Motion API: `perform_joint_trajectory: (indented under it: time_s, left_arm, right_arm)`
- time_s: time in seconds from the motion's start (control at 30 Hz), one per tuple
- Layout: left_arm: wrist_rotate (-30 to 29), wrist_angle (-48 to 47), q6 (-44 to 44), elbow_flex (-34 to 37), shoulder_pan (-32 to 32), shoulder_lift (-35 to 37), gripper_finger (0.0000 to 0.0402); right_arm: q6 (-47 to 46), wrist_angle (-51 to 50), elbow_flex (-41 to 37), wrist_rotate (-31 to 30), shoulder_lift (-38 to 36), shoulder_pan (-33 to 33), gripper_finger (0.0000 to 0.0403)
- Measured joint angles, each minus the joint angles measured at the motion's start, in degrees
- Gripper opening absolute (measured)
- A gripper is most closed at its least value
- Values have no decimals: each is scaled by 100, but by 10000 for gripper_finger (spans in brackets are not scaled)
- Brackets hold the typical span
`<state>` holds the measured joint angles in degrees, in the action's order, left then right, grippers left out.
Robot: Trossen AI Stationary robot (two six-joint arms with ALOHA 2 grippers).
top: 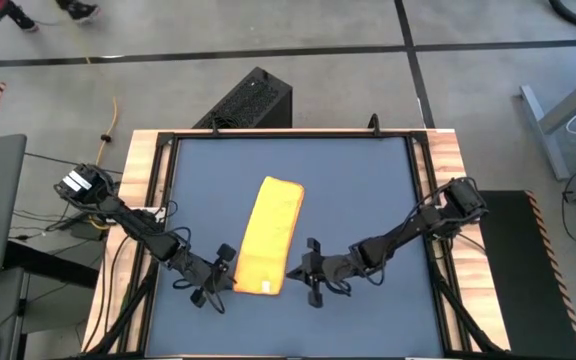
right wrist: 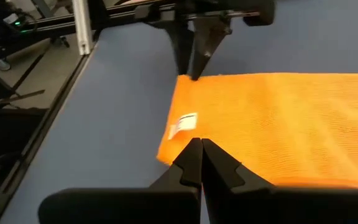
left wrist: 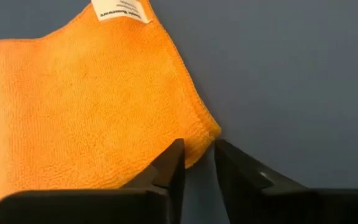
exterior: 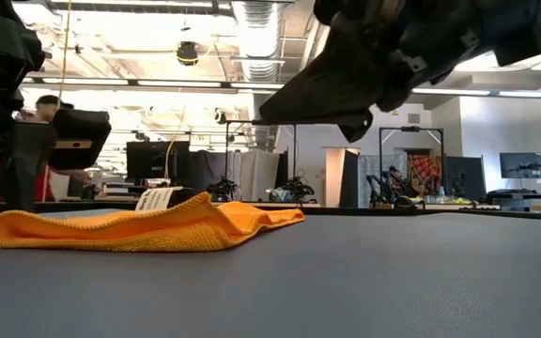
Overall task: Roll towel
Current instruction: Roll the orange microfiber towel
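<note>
On the dark blue worktop (top: 368,190) the yellow towel (top: 268,236) is laid flat as a long folded strip with a white tag (right wrist: 183,126). Its near end is flanked by the left gripper (left wrist: 197,163), narrowly parted at a corner, and the right gripper (right wrist: 201,155), pressed closed.

Overhead camera straight down, low camera level across table (exterior: 393,282), wrist cameras close, all sharing towel (top: 268,235)
</note>
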<state>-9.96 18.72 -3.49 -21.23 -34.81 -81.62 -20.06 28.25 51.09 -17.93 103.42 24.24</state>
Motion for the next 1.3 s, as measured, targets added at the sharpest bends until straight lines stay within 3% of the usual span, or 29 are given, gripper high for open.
perform_joint_trajectory:
  time_s: [0.2, 0.47, 0.73, 0.87, 1.13, 1.3]
  left_arm:
    - [-113, -2, 119, 0, 4, 0, 6]
    - [55, 63, 482, 0, 4, 0, 0]
    - [77, 24, 580, 0, 2, 0, 0]
    - [221, 31, 639, 0, 2, 0, 0]
    - [218, 44, 652, 0, 2, 0, 0]
    - [217, 41, 718, 0, -2, 0, 0]
  right_arm:
    - [-98, 0, 0, -304, 0, 155, 26]
    - [-239, 184, 4, -364, 147, 396, 27]
    - [-172, 1262, 225, -302, 1204, 464, 27]
    - [485, 1265, 568, -187, 1403, 460, 27]
    - [1181, 508, 980, -135, 1397, 449, 31]
    - [1307, -298, 1265, -175, 1410, 450, 63]
